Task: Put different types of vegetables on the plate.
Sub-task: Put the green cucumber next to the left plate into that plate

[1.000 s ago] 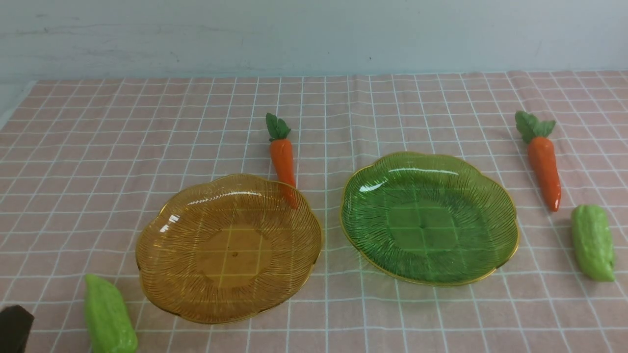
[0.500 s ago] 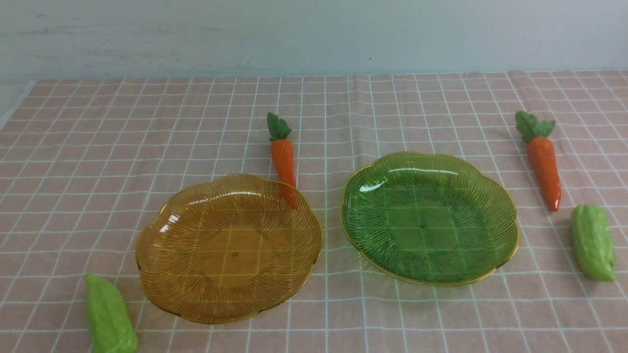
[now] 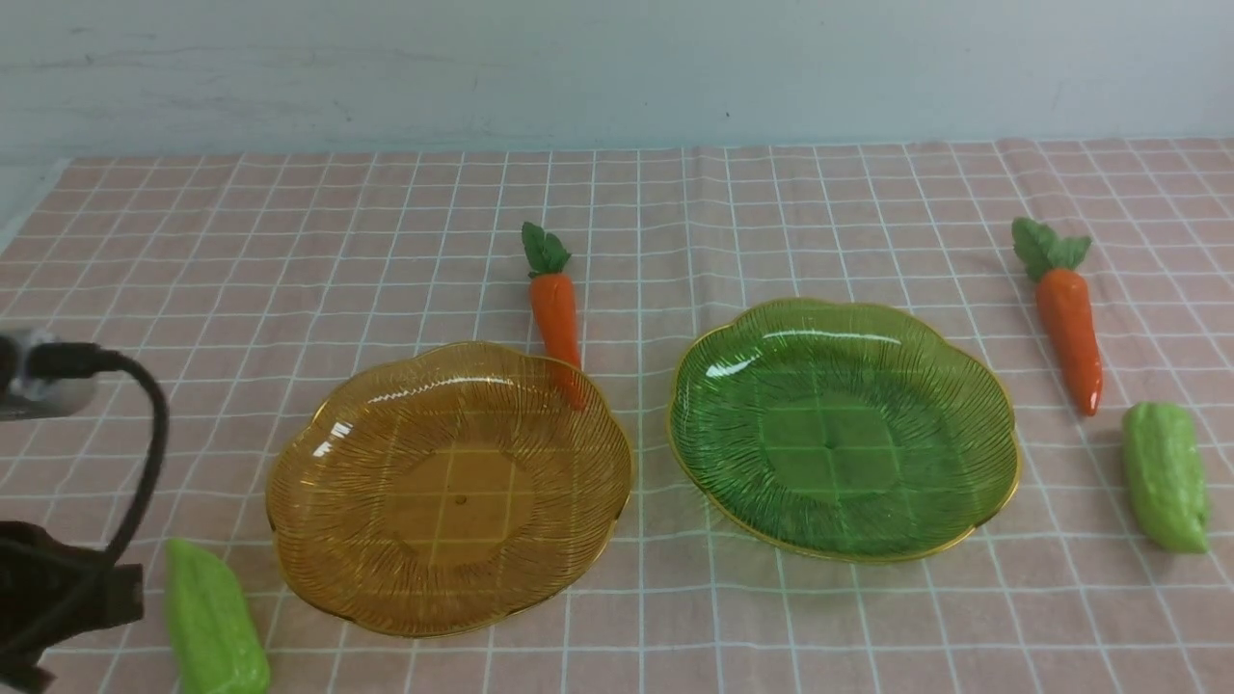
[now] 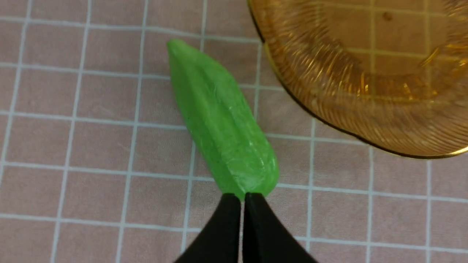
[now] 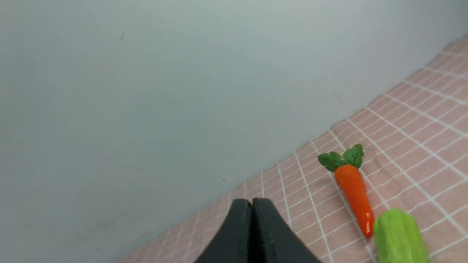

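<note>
The worktop point(image 3: 241, 241) is covered by a pink cloth with a white grid.

Two ribbed transparent plates sit near its centre, both empty. The amber plate point(image 3: 448, 487) is toward the left edge. The green plate point(image 3: 839, 429) is toward the right edge. The two plates are close together but apart.

The left arm point(image 3: 48, 588) is at the near left corner. The left fingers point(image 4: 232, 212) are pressed together and hold nothing. In the left wrist view their tips overlap one end of the left gourd point(image 4: 219, 124) in the image; their height and whether they touch it cannot be determined. This gourd lies flat, just beside the amber plate's near left rim.

The right fingers point(image 5: 243, 215) are likewise closed together and hold nothing.

The right gourd point(image 3: 1165, 477) lies by the right edge. The right carrot point(image 3: 1068, 328) lies just beyond it, leaves pointing to the far edge.

The centre carrot point(image 3: 556, 313) lies at the amber plate's far rim, with its tip seen through the plate.
</note>
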